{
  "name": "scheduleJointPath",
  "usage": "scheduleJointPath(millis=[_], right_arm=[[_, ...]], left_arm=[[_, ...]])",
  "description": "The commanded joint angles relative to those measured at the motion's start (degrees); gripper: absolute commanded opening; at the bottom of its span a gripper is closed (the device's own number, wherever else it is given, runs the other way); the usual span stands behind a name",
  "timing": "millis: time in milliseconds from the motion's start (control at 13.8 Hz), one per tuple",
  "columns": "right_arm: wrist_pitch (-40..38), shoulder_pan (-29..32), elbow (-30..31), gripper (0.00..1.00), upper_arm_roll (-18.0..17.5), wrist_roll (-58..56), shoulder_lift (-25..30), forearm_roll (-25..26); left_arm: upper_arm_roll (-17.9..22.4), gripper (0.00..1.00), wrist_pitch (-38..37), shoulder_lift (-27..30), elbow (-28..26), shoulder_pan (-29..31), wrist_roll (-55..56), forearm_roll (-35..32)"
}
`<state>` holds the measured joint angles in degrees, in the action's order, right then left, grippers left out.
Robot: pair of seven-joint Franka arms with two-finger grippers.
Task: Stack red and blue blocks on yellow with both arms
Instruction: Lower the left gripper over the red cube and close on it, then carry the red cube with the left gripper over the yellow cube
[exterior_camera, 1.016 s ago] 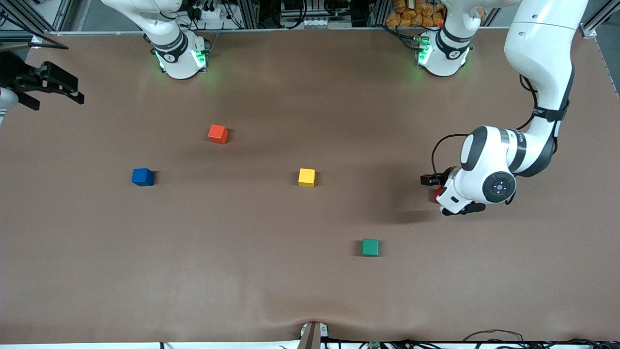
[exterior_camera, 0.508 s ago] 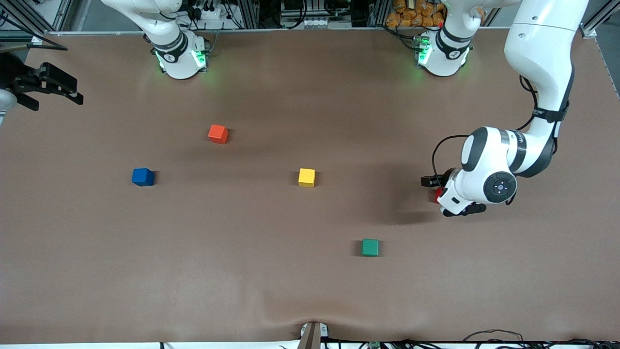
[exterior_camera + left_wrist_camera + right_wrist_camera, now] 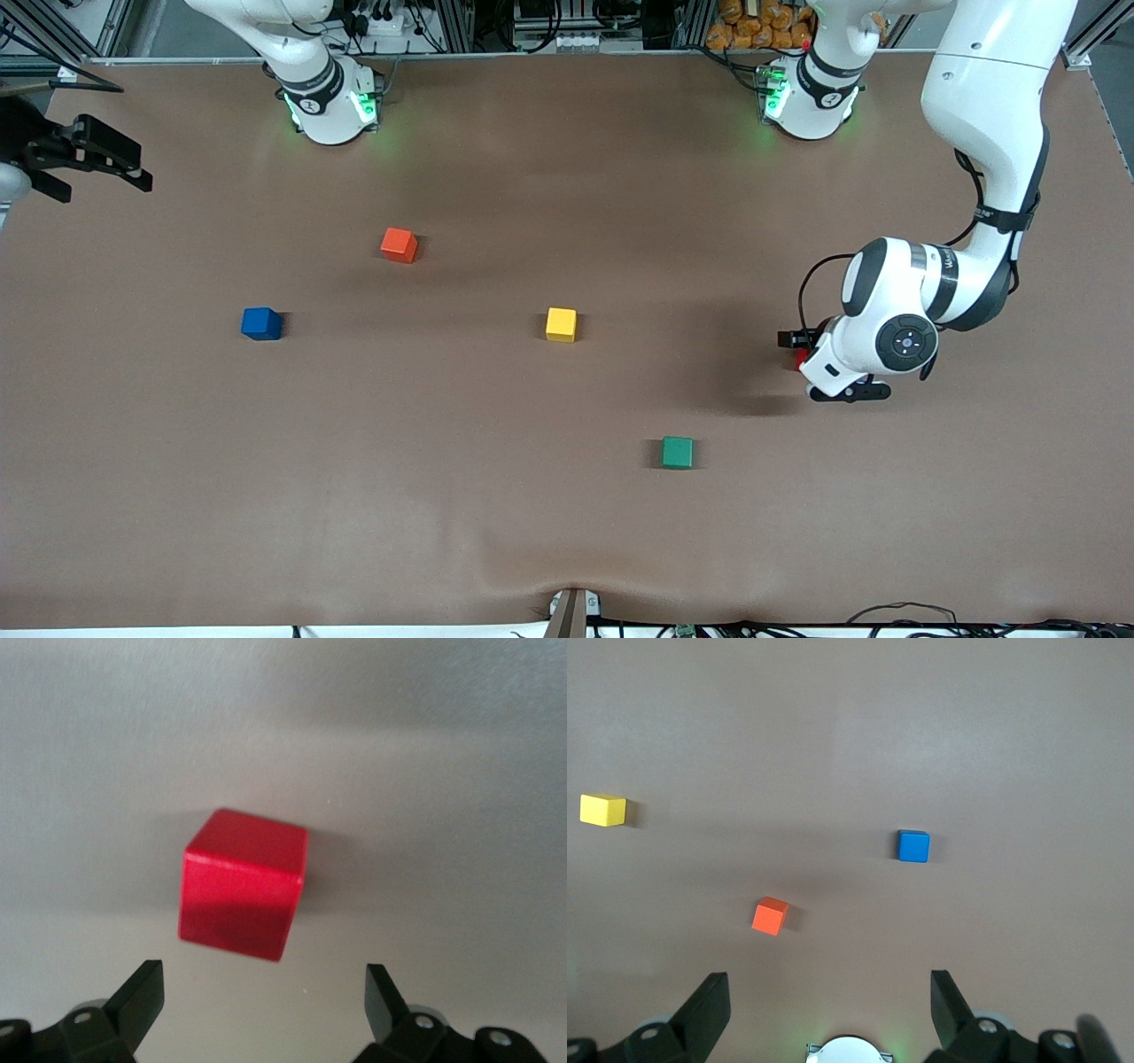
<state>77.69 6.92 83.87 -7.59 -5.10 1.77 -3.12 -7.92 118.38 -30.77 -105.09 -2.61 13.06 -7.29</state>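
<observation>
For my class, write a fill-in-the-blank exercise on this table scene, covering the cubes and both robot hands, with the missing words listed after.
1. The left hand hangs open over the ____ cube.
2. The right hand waits open at the right arm's end of the table, holding ____.
3. The cube nearest the front camera is the ____ one.
4. Between the yellow cube and the right arm's end of the table, level with it, sits the ____ cube.

Missing words: red; nothing; green; blue
</observation>
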Motion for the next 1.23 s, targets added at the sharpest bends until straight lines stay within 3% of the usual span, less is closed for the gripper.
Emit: scheduleJointPath(millis=[0,218,290,435,580,726,1016,1161], right_arm=[[-0.6,1.3,-0.9,1.0,-0.8,0.4,-0.4,-0.7],[-0.6,1.3,-0.9,1.0,-0.8,0.3,-0.4,-0.7],[-0.6,1.3,-0.9,1.0,-0.8,0.3,-0.4,-0.7],[-0.6,1.3,-0.9,1.0,-0.8,0.3,-0.4,-0.7],[-0.7,1.3,-0.9,1.0,-0.8,0.3,-0.4,-0.7],[-0.7,1.3,-0.9,1.0,-0.8,0.3,-0.5,-0.7],[-0.7,1.3,-0.9,1.0,-0.8,0.3,-0.5,-0.7],[-0.7,1.3,-0.9,1.0,-0.8,0.3,-0.5,-0.7]], left_arm=[[-0.2,1.0,2.9,-1.1,0.1,1.2,-5.0,-1.1],[-0.1,0.97,4.6,-2.2,0.2,1.3,-7.1,-1.2],[0.0,0.9,4.8,-2.2,0.2,1.3,-7.1,-1.2],[0.0,0.54,5.2,-3.1,0.2,1.1,-7.1,-1.2],[0.0,0.31,5.5,-3.1,0.2,1.2,-7.2,-1.2],[-0.1,0.02,5.5,-2.5,0.3,1.0,-6.9,-1.1],[-0.4,0.0,1.6,1.0,0.7,-0.6,-5.1,-0.3],[-3.0,0.0,-1.2,1.9,1.6,-0.6,0.0,-0.1]])
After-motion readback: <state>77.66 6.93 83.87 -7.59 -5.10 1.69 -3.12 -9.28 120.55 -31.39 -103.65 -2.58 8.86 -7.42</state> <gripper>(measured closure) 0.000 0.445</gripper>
